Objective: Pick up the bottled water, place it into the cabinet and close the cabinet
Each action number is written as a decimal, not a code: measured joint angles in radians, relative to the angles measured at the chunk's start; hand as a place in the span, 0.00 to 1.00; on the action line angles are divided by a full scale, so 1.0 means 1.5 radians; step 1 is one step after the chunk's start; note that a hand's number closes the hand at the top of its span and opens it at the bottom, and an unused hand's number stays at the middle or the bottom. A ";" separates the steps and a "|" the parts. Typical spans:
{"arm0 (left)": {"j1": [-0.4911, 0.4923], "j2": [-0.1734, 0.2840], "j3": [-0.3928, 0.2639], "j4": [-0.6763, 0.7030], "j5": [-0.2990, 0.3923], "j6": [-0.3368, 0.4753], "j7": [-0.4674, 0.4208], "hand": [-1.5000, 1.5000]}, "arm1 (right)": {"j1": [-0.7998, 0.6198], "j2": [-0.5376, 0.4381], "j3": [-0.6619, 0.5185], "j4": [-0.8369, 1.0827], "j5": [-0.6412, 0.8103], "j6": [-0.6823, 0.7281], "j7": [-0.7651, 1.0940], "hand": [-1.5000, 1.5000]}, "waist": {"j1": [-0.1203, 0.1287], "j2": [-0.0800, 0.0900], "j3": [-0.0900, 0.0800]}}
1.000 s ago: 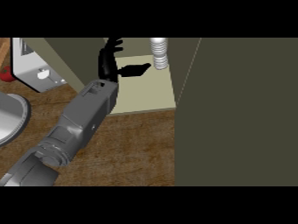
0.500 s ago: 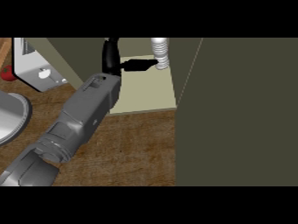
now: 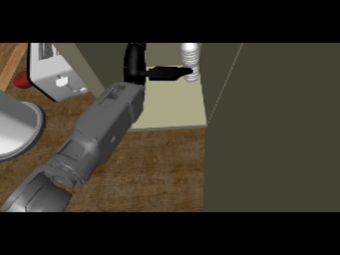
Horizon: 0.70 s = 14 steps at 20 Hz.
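— Where is the bottled water [image 3: 190,62]?

— At the top of the frame, slightly right of centre. It stands upright on the pale cabinet shelf [image 3: 174,107], close to the shelf's right inner wall. Only its ribbed body shows; the top is cut off by the frame's edge.

— And the hand?

— One black hand [image 3: 152,73] shows, at the end of a grey forearm [image 3: 91,142] that runs from the lower left of the frame up into the cabinet. I cannot say from this view which arm it is. The hand sits just left of the bottle. One digit [image 3: 171,73] stretches rightward and its tip meets the bottle's lower side; the other fingers [image 3: 134,57] rise straight towards the top edge, well left of the bottle. So the hand is spread wide, touching the bottle from the left, not wrapped round it.

— What else lies around?

— The dark olive cabinet door [image 3: 283,129] fills the right of the frame, standing open. On the wooden desk [image 3: 154,169] at upper left sits a white toaster [image 3: 55,74], with a small red object [image 3: 21,79] just left of it. A large grey round vessel [image 3: 3,127] lies at the left edge.
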 measured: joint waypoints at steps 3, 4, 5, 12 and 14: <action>0.016 -0.010 -0.004 -0.024 0.002 -0.005 -0.001 0.00 | 0.001 0.000 0.001 -0.004 -0.001 -0.005 0.011 0.00 | 0.010 -0.005 0.000; 0.023 -0.012 -0.005 -0.032 0.002 -0.003 0.000 0.00 | 0.010 -0.001 -0.004 -0.004 -0.001 -0.001 0.001 0.00 | 0.011 -0.006 0.000; 0.028 -0.014 -0.005 -0.040 0.001 -0.008 0.001 0.00 | 0.007 0.005 0.005 -0.004 0.000 -0.007 0.007 0.00 | 0.015 -0.007 0.000; 0.114 -0.018 -0.049 -0.156 0.021 -0.020 0.018 0.00 | -0.002 0.009 0.009 -0.004 0.001 -0.017 0.024 0.00 | 0.027 -0.012 0.001; 0.151 -0.019 -0.074 -0.203 0.032 -0.031 0.023 0.00 | -0.011 0.013 0.011 -0.003 0.001 -0.023 0.033 0.00 | 0.029 -0.013 0.001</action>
